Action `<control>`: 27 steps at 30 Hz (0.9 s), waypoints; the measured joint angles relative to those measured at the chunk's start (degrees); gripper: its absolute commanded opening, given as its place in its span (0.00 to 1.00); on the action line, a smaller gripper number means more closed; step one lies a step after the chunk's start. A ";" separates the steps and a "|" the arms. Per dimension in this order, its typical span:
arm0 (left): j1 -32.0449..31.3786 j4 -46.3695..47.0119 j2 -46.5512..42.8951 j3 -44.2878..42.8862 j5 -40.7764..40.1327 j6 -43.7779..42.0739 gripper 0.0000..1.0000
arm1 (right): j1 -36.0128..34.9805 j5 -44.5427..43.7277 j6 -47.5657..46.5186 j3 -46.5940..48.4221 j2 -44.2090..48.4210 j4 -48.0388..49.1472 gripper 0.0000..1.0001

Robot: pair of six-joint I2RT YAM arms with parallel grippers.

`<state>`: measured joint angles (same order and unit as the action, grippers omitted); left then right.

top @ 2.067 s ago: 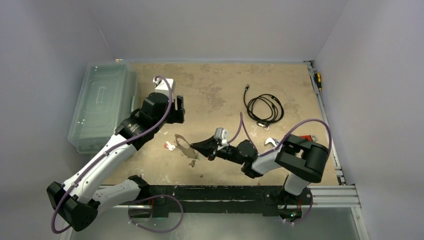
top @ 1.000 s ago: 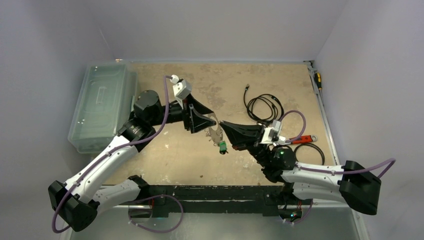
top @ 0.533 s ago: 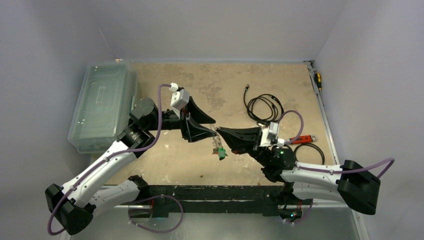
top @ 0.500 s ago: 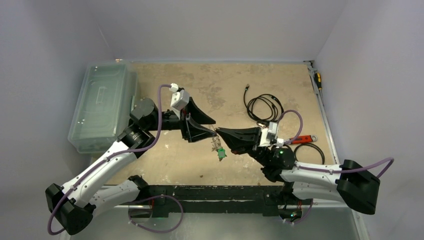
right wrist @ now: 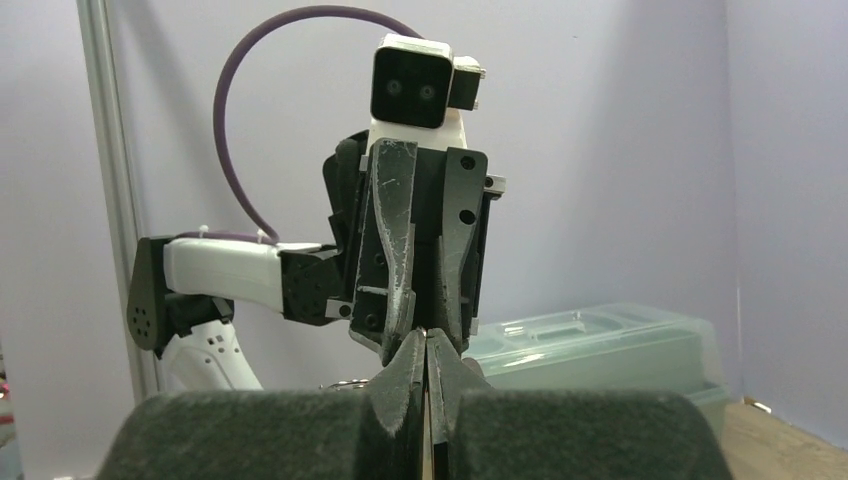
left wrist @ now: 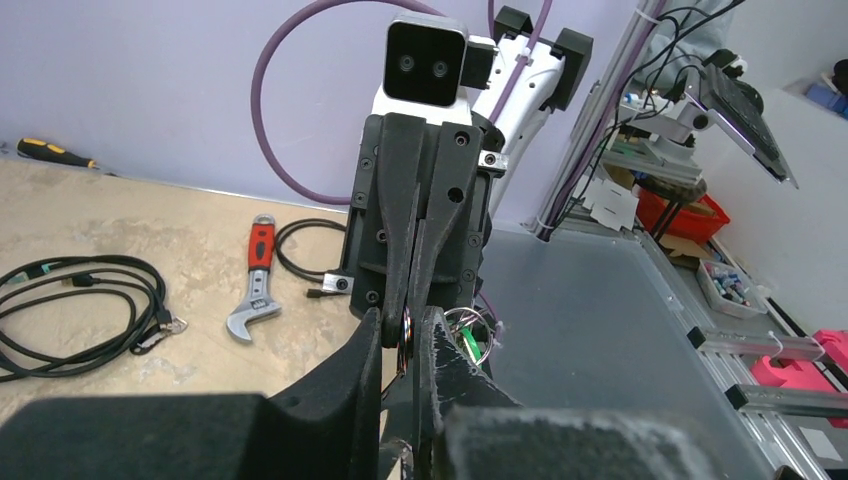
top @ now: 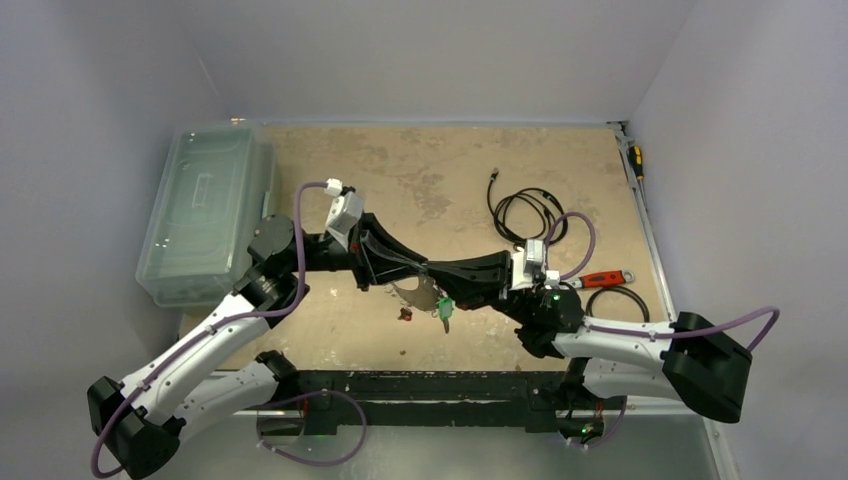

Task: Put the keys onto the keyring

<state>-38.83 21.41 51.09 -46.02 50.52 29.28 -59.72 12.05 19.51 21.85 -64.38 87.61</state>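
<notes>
The keyring [top: 415, 292], a pale silver oval loop, hangs in the air over the middle of the table. My left gripper [top: 424, 268] and right gripper [top: 436, 272] meet tip to tip on its top edge, both shut on it. A green-headed key [top: 444, 311] dangles from the loop's right side. A small red-headed key [top: 405, 314] shows just under the loop; I cannot tell whether it hangs or lies on the table. In the left wrist view my left gripper [left wrist: 403, 325] pinches the keyring's thin edge [left wrist: 405, 340], with the green key [left wrist: 469, 345] behind. My right gripper [right wrist: 428, 345] is clamped tight.
A red-handled wrench [top: 600, 279] and a small black cable loop [top: 615, 300] lie right of the grippers. A coiled black cable [top: 528, 215] sits behind them. A clear plastic bin [top: 205, 210] stands at the left edge, and a screwdriver [top: 636, 158] lies by the right rail.
My left jaws were open around the loop and have closed onto it. Both grippers have drawn together and shifted rightward and up, and the keyring now hangs higher between them.
</notes>
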 measured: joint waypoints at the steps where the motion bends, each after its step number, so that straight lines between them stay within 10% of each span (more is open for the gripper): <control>1: -0.04 0.13 -0.22 0.15 -0.13 0.11 0.00 | 0.00 0.22 0.02 0.04 0.04 -0.09 0.00; 10: -0.92 -7.56 -1.44 -2.62 -1.46 -8.04 0.50 | -0.24 1.29 -2.38 0.11 5.53 -5.86 0.00; 23: -0.83 -15.47 -2.91 -4.07 -2.69 -19.39 0.50 | -0.33 4.37 -5.22 2.99 19.74 -21.79 0.00; 27: -0.83 -13.57 -1.77 -4.26 -1.29 -18.45 0.32 | -0.33 7.04 -5.22 3.08 19.98 -23.54 0.00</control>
<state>-39.66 7.84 49.32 -50.28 49.23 10.83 -60.05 19.09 14.28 24.93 -44.40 64.07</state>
